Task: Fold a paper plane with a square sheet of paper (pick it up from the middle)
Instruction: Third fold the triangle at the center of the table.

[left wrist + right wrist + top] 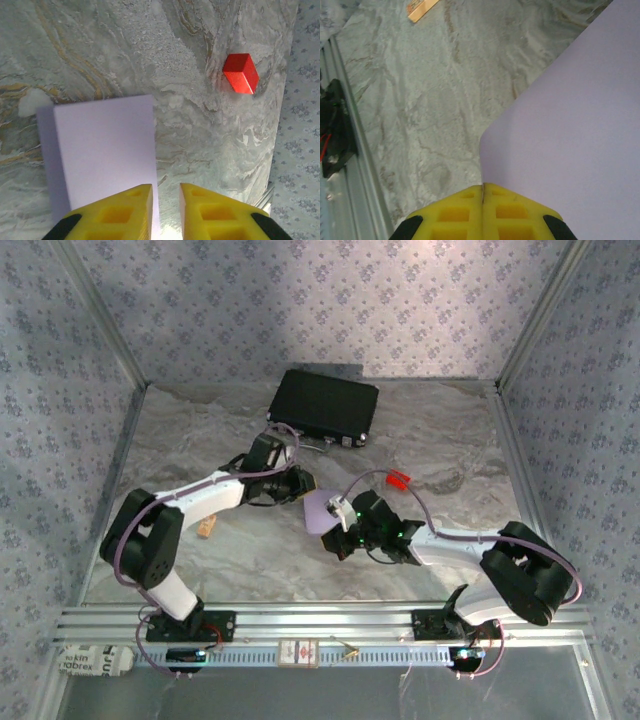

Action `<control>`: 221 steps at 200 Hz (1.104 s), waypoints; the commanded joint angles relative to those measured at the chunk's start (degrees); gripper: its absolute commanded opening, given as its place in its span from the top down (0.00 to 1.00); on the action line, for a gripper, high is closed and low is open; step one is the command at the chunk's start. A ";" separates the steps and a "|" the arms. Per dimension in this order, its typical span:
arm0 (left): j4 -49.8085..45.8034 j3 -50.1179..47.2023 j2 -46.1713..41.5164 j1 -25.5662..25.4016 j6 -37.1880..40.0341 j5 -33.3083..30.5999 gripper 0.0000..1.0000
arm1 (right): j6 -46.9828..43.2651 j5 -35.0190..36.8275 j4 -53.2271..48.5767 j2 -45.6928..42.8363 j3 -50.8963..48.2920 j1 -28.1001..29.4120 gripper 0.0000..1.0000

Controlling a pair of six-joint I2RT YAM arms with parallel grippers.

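Observation:
The square sheet of paper is pale lilac and is held up off the marbled table between the two arms. My right gripper is shut on it, and the paper's edge runs into the seam between the yellow fingers. In the top view that right gripper sits at the sheet's near right side. My left gripper stands open by a narrow gap, just over the right edge of the sheet, with table showing through the gap. The sheet looks like a flat rectangle, not a paper plane. From above, the left gripper is at the sheet's far left.
A small red block lies on the table beyond the sheet, a little right of the middle. A black case lies at the back. A small wooden piece sits by the left arm. Aluminium rails run along the near edge.

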 commanded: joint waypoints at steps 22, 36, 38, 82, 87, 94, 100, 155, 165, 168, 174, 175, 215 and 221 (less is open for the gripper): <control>-2.74 5.25 5.77 0.15 3.77 4.65 0.84 | 2.61 -4.19 1.58 1.57 -1.04 -0.20 0.98; -3.24 6.85 7.98 -0.06 4.31 6.05 0.85 | 2.92 -4.07 2.07 2.09 -1.06 -0.13 0.98; -3.33 7.06 8.23 -0.14 4.45 6.24 0.85 | 2.91 -4.10 2.09 2.18 -1.03 -0.13 0.98; -6.12 9.98 14.13 -0.62 6.62 6.38 0.89 | 3.15 -3.94 2.89 3.34 -1.08 -0.14 0.98; -6.58 10.27 14.84 -0.64 6.99 6.41 0.89 | 3.15 -3.94 2.89 3.38 -1.08 -0.19 0.98; -7.03 10.41 15.62 -0.68 7.37 6.40 0.90 | 3.15 -3.98 2.81 3.62 -1.05 -0.24 0.98; -7.34 10.65 16.23 -0.67 7.78 6.53 0.90 | 3.15 -4.02 2.80 3.68 -0.92 -0.29 0.98; -9.87 11.12 20.58 -0.77 11.26 6.32 0.91 | 3.30 -3.59 2.30 4.25 -0.39 -0.76 0.98; -10.35 11.18 21.09 -0.78 11.71 6.33 0.91 | 3.41 -3.01 1.97 4.25 -0.31 -0.96 0.98; -10.53 11.22 21.19 -0.80 11.92 6.38 0.91 | 3.44 -2.81 1.88 4.26 -0.36 -1.08 0.98; -10.78 11.21 21.42 -0.95 12.23 6.44 0.91 | 3.58 -2.39 1.68 4.26 -0.17 -1.24 0.98; -10.83 11.21 21.45 -0.95 12.25 6.47 0.91 | 3.58 -2.33 1.62 4.21 -0.14 -1.35 0.98; -11.04 11.03 21.39 -0.97 12.53 6.34 0.91 | 4.35 -0.78 -0.48 5.28 0.58 -3.56 0.99; -10.93 10.94 21.30 -1.02 12.36 6.25 0.92 | 4.38 -0.84 -0.70 5.61 0.67 -3.84 0.99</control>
